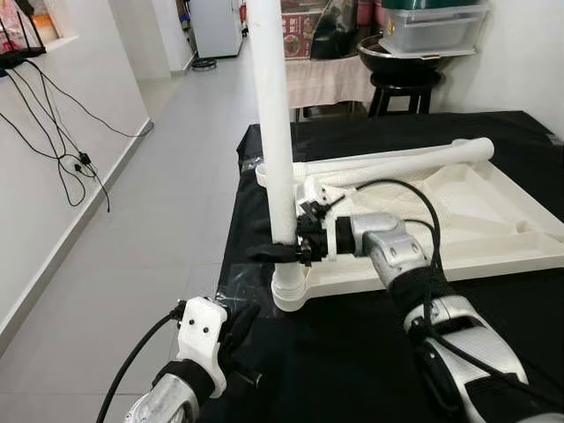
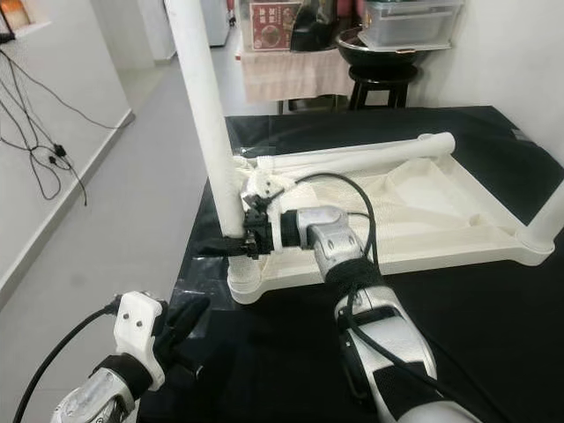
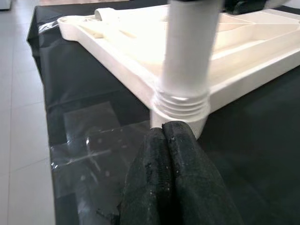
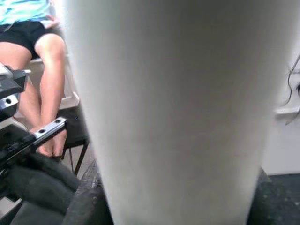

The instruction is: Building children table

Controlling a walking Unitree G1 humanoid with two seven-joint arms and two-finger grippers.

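Nearest, the left gripper [image 1: 236, 328], fingers pressed together on nothing, is being held low beside the corner socket [image 1: 289, 291], while just beyond it the upright table leg [image 1: 275, 132] is being clamped by the right gripper [image 1: 291, 249], so a tilted grip risks cross-threading it in the upturned tabletop [image 1: 458, 220].

Right hand [image 1: 284, 248] clamped, left hand [image 3: 165, 154] closed.

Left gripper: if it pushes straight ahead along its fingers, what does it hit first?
Most likely the threaded corner socket of the white tabletop, where the upright leg sits. The left gripper, fingers together, points straight at it, apparently close.
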